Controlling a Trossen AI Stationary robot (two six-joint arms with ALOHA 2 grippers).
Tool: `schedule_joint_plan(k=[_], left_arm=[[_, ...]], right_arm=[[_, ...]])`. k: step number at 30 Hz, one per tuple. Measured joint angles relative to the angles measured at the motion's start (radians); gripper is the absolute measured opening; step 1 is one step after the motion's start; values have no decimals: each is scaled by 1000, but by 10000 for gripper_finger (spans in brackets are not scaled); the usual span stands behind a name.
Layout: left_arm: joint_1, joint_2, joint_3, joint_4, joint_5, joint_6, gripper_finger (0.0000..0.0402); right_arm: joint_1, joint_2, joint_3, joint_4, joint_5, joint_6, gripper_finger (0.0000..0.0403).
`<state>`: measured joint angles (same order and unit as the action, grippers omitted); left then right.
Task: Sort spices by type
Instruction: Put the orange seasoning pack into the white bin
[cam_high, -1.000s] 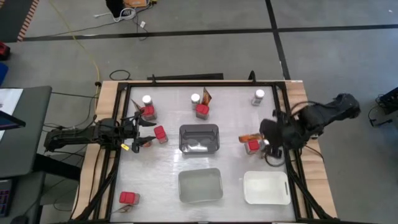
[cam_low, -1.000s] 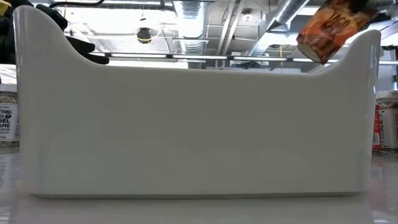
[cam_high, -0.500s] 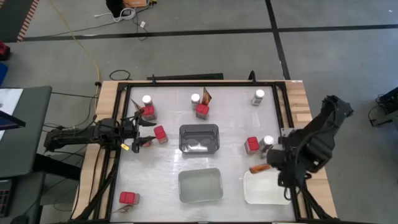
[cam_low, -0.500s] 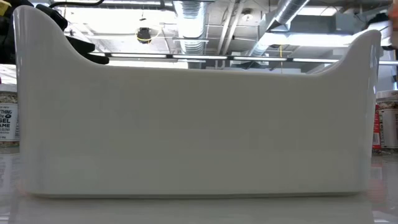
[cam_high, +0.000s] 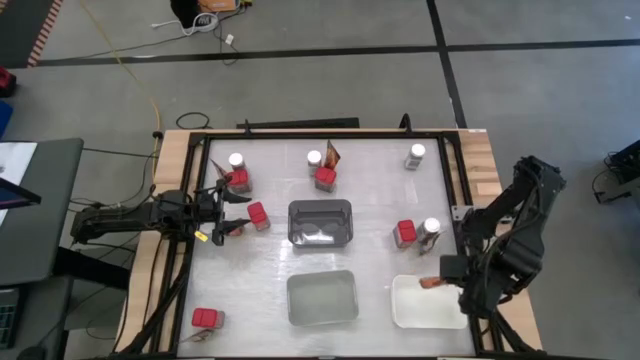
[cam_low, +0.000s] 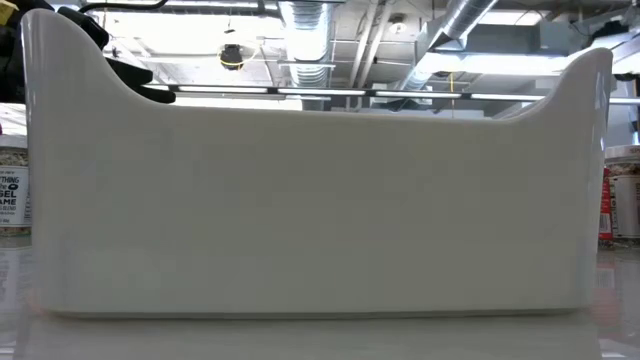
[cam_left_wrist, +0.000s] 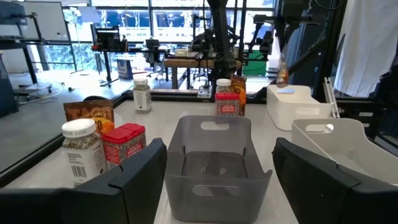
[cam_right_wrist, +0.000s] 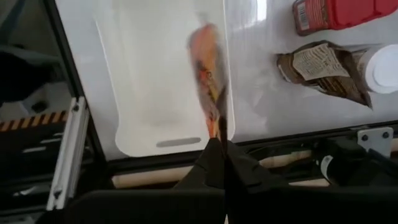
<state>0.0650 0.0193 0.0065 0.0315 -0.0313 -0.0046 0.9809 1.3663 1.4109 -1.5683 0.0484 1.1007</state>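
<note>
My right gripper (cam_high: 445, 277) is shut on a flat orange-brown packet (cam_high: 432, 283) above the white tray (cam_high: 425, 310) near the table's near right corner. My left gripper (cam_high: 228, 212) waits open at the left side, beside a red container (cam_high: 258, 216). Other spices stand on the table: a jar (cam_high: 236, 160) and a red container (cam_high: 238, 180) far left, a jar (cam_high: 314, 158), a packet (cam_high: 332, 152) and a red container (cam_high: 325, 178) far middle, and a red container (cam_high: 405, 233) with a jar (cam_high: 431, 228) at the right. My right gripper pinches the packet by one end (cam_right_wrist: 217, 121) between its two shut fingers (cam_right_wrist: 214, 155), pointing straight down at the table's right side. The packet (cam_right_wrist: 207, 68) sticks out forward beyond the fingertips, lifted clear, over the white tray (cam_right_wrist: 149, 93).
A dark grey tray (cam_high: 320, 222) sits mid-table and a light grey tray (cam_high: 322, 298) at the near edge; its wall (cam_low: 320, 200) fills the low view. A jar (cam_high: 416, 155) stands far right, a red container (cam_high: 208, 318) near left. A black frame (cam_high: 455, 170) borders the table.
My right gripper has carried the packet from beside the red container and jar at the right toward the table's near edge and lower, ending over the white tray. The packet has dropped out of the low view's upper right.
</note>
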Motion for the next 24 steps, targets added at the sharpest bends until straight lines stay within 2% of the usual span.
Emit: schedule_joint_plan(k=[6, 13, 19, 24], left_arm=[[0, 0, 0, 0, 0, 0, 282], [0, 0, 0, 0, 0, 0, 282], [0, 0, 0, 0, 0, 0, 282], [0, 0, 0, 0, 0, 0, 282]], right_arm=[[25, 4, -73, 69, -55, 9, 13], [16, 42, -156, 95, -167, 18, 13], [-26, 99, -162, 131, -204, 11, 13], [-92, 163, -162, 143, -264, -73, 13]])
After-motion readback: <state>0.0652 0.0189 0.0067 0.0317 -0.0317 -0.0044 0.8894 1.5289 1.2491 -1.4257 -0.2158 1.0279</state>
